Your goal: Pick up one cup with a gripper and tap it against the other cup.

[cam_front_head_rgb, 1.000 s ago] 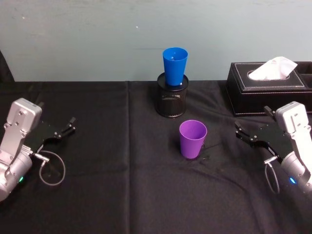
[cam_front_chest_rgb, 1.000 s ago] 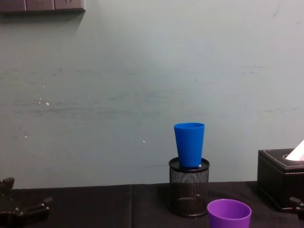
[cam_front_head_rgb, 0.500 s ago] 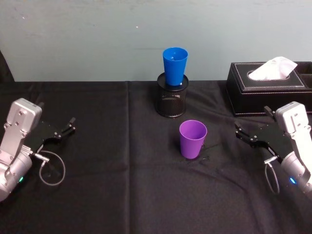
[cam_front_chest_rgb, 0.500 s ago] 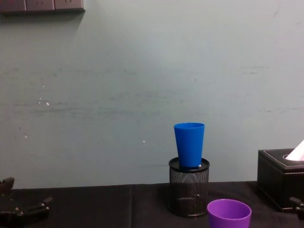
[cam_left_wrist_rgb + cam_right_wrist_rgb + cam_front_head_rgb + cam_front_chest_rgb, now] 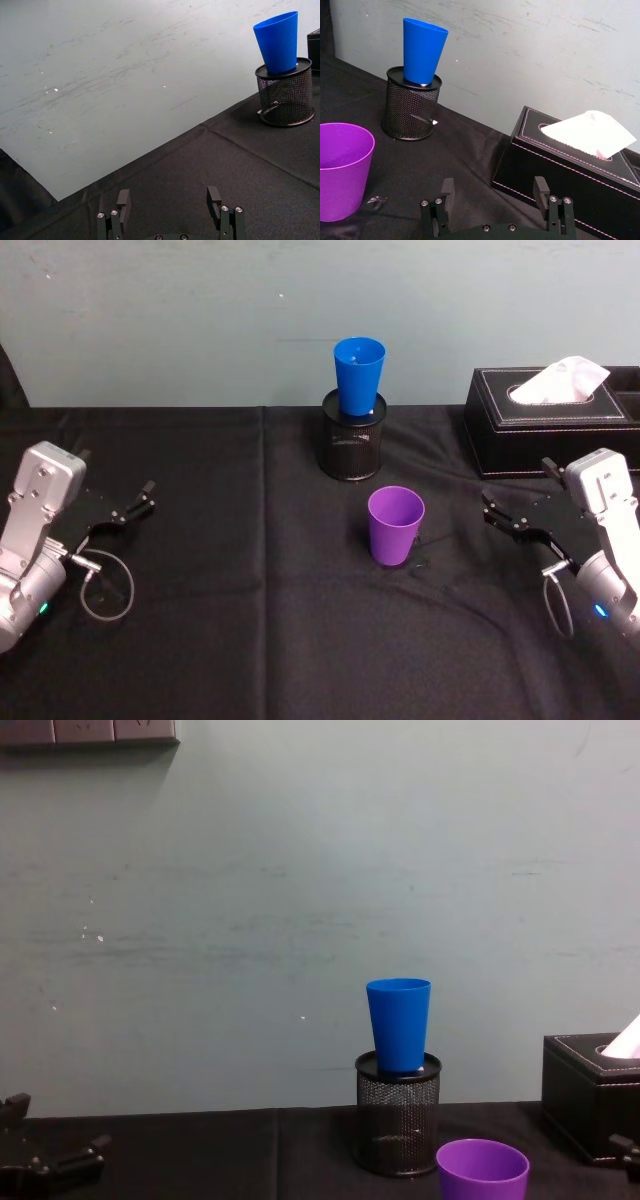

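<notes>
The purple cup (image 5: 396, 525) (image 5: 340, 170) (image 5: 482, 1175) stands upright on the black cloth near the table's middle. Behind it, the blue cup (image 5: 358, 375) (image 5: 278, 42) (image 5: 422, 52) (image 5: 399, 1025) stands upright on top of a black wire-mesh pot (image 5: 352, 445) (image 5: 410, 112). My right gripper (image 5: 490, 510) (image 5: 494, 187) rests open low at the right, a short way from the purple cup, holding nothing. Far to the left of both cups, my left gripper (image 5: 135, 503) (image 5: 168, 197) is open and empty.
A black tissue box (image 5: 550, 425) (image 5: 570, 165) with a white tissue sticking out sits at the back right, just behind the right gripper. A pale wall runs along the table's far edge. Black cloth (image 5: 250, 620) covers the table.
</notes>
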You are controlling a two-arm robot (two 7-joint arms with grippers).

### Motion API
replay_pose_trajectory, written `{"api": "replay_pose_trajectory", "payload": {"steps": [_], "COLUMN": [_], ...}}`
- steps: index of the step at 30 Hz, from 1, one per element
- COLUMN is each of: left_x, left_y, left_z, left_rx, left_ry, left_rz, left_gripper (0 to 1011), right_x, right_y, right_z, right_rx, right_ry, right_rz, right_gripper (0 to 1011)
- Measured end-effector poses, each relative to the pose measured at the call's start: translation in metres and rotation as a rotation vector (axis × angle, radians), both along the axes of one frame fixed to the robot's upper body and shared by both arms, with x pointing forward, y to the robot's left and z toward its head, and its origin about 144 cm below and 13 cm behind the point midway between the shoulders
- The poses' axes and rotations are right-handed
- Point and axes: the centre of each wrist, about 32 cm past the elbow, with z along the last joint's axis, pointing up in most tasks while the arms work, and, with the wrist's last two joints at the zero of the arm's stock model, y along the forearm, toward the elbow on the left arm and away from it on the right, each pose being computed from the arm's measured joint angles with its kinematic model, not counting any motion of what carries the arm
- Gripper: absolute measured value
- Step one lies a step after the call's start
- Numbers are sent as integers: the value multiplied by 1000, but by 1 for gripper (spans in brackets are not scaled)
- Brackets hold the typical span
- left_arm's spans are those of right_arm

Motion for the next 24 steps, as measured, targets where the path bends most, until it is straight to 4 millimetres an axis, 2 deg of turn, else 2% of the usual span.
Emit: {"api": "replay_pose_trajectory", "payload": {"steps": [16,24], "left_x": [0,0], "left_y": [0,0], "left_z": [0,0], "left_rx": [0,0], "left_ry": [0,0], "left_rz": [0,0], "left_gripper": [1000,1000], "right_x": [-2,-11], "right_y": [-2,-7], "right_z": [0,4], "right_rx": [-3,12], "right_ry": [9,108], "right_rz": [9,174], "right_gripper": [1002,1002]}}
